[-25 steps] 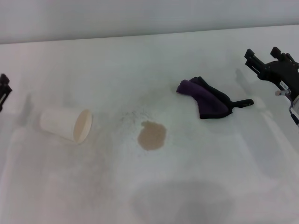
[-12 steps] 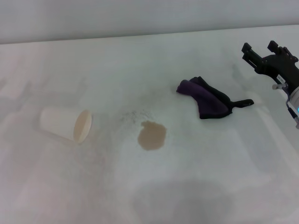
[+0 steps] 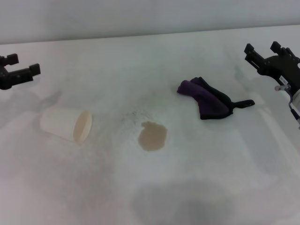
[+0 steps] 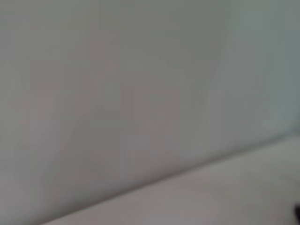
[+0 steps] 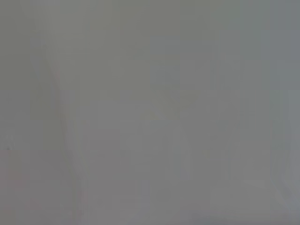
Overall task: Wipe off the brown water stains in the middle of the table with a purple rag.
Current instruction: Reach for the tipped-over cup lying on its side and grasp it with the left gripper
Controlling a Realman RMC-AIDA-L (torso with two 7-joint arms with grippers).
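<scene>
Purple rag (image 3: 209,101) soft, bunched: pinch its raised fold; right gripper (image 3: 265,55) and left gripper (image 3: 18,68) jaws released

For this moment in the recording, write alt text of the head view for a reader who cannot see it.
A brown water stain sits mid-table, unwiped, with the crumpled purple rag lying beyond it to the right. A white paper cup lies tipped on its side at left. The open left gripper and right gripper hover at the edges.

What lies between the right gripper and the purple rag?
Only bare table, seen in the head view; the open right gripper hangs beside the purple rag.
</scene>
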